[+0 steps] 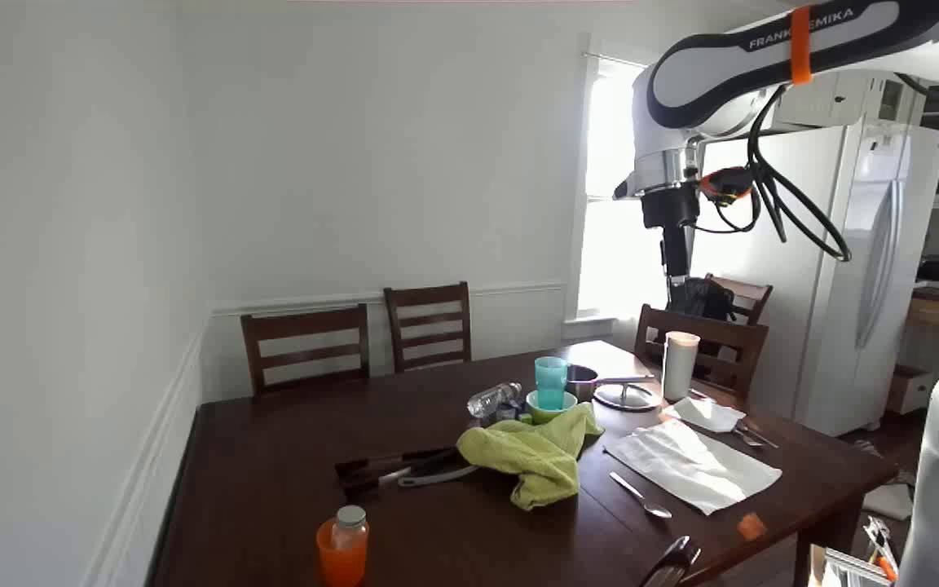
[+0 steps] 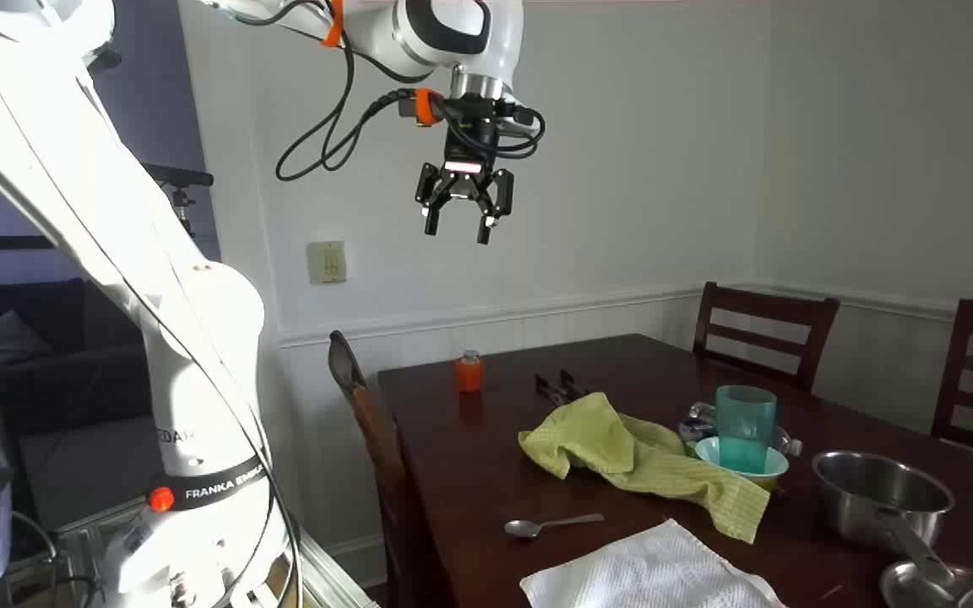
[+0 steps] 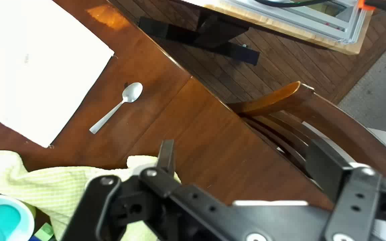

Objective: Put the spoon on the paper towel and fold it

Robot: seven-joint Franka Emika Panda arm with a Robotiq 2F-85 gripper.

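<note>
Pale walls (image 1: 396, 163) close the room in, daylight glares through a window (image 1: 612, 261), and a white fridge (image 1: 869, 269) stands beyond the desk (image 1: 274, 456), which is dark wood with chairs (image 1: 303, 328) round it. In both exterior views the white arm (image 2: 208, 312) stretches out high over the desk, bent at the far end so that its last stretch drops straight down. There hangs the pincer (image 2: 458, 230), in mid-air well above everything laid out. It is released, its two fingers (image 3: 325, 170) parted wide, plain air between them, both tips pointing downward.

Below, a yellow-green cloth (image 1: 535, 456) lies rumpled on the wood, and near it the paper towel (image 1: 694, 469) is spread flat, dazzling where the light catches it. A metal pot (image 2: 862, 515) stands upright near the cloth, and beside the pot is a bowl (image 1: 547, 417) with a turquoise cup (image 1: 551, 383) upright inside. A clear bottle (image 1: 487, 401) rests on its side close by, and an orange cup (image 1: 341, 558) sits well apart, a lidded jar (image 1: 350, 530) poking out of its top. Last, the spoon (image 3: 116, 108) lies on bare wood just beside the paper towel, apart from it, its rounded end toward the desk's edge.
</note>
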